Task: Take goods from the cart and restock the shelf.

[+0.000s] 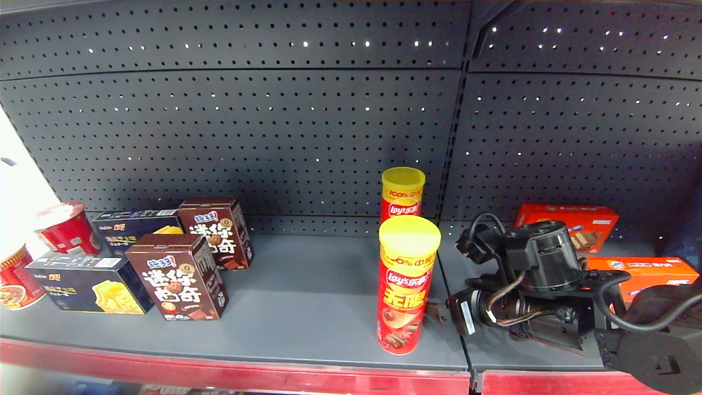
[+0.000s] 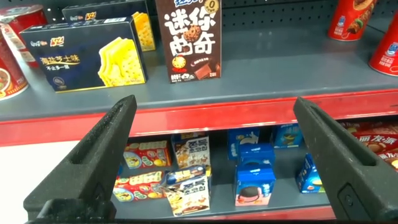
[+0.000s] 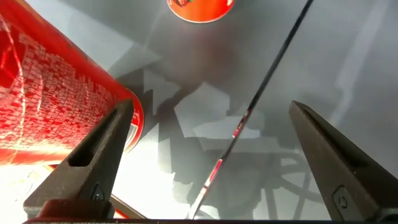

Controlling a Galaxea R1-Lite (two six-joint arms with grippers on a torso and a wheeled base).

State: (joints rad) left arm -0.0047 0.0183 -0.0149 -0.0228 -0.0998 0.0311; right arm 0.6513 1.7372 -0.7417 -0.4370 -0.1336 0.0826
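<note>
Found left gripper [image 2: 214, 106] released, jaws wide and empty, low before the red shelf lip [image 1: 230, 372]; found right gripper [image 3: 211, 109] likewise released, grasping nothing, low over the grey shelf deck [image 1: 307, 296], one finger just beside the front chip can [image 1: 408, 285]. Noted that can upright, near the front edge, in line with the rear chip can [image 1: 402, 193] standing close to the pegboard back [image 1: 274, 137]; brown cookie box [image 1: 184, 277] and navy cracker box [image 1: 90, 285] well apart to the left; orange boxes [image 1: 567, 222] further right, towards the back. Judged step in hand: clearing the placed can. Recommend drawing the jaws straight away from it, fully spread, no sideways sweep; tall, narrow, probably light, hence easily tipped; then fetching further stock.
</note>
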